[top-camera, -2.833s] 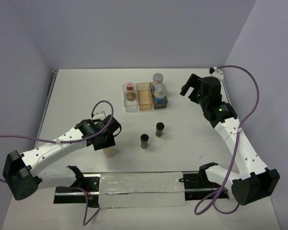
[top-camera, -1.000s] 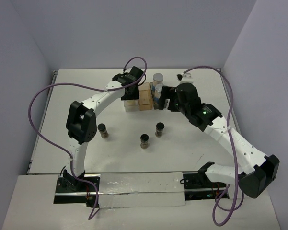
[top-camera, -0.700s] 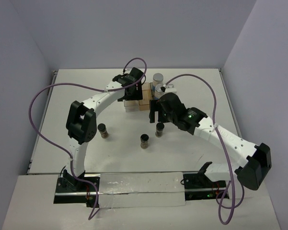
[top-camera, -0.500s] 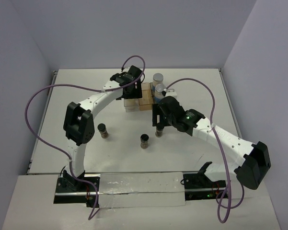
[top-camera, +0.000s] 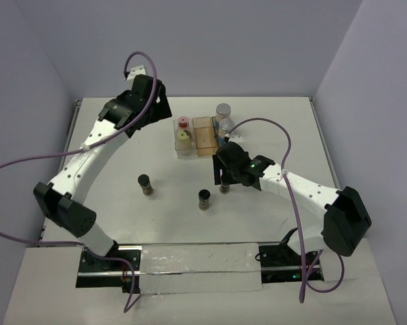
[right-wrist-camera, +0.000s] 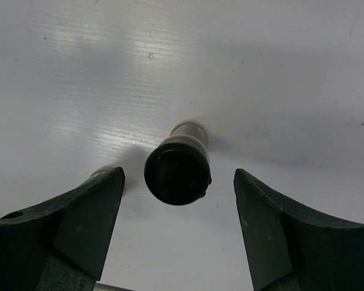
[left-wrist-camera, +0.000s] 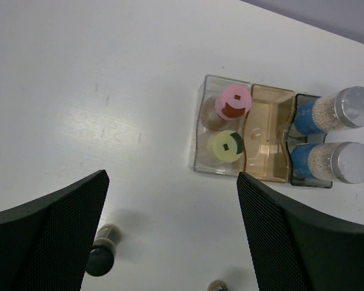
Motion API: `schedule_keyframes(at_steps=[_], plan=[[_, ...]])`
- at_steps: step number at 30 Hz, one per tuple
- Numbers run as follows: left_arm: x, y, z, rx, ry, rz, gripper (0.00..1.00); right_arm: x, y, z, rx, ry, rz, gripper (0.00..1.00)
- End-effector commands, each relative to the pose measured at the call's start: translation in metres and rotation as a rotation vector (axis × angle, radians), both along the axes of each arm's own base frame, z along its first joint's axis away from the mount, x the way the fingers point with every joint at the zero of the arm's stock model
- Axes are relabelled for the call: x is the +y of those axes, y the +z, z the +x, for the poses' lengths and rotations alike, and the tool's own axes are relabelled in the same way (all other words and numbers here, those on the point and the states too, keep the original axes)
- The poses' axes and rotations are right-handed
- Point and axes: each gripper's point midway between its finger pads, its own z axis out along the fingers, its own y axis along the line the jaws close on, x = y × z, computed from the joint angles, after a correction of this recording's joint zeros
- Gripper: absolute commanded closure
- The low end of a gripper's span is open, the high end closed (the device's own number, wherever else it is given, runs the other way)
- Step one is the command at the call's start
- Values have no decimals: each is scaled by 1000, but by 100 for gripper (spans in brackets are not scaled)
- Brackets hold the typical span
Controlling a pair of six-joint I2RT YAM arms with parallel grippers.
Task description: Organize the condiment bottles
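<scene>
While the right pincer [right-wrist-camera: 177, 182], spread, flanks the dark jar [right-wrist-camera: 177, 173], a skewed squeeze could topple it; left pincer [left-wrist-camera: 172, 179] gapes too.

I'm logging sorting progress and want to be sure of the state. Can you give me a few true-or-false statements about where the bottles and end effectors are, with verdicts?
1. The pink-capped bottle and the cream-capped bottle share the clear compartment. True.
2. The amber compartment holds a dark jar. False: nothing is in it.
3. The right end effector is shut on a black-capped jar. False: its fingers stand open on either side of the jar, without touching it.
4. Three black-capped jars stand loose on the table. True.
5. The left end effector carries a bottle. False: it is open and holds nothing.
</scene>
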Motion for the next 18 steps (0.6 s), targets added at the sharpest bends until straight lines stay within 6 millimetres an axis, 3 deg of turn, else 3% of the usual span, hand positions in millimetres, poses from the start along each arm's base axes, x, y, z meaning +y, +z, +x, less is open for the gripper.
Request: schedule_keyframes(at_steps=[1, 8, 18], plan=[[30, -6, -16, 0, 53, 56, 6, 7, 8, 18, -57, -13, -5, 23], [44, -10, -27, 7, 78, 55, 6, 9, 2, 19, -40, -12, -14, 34], [48, -23, -29, 31, 87, 65, 6, 3, 3, 14, -43, -17, -15, 41]])
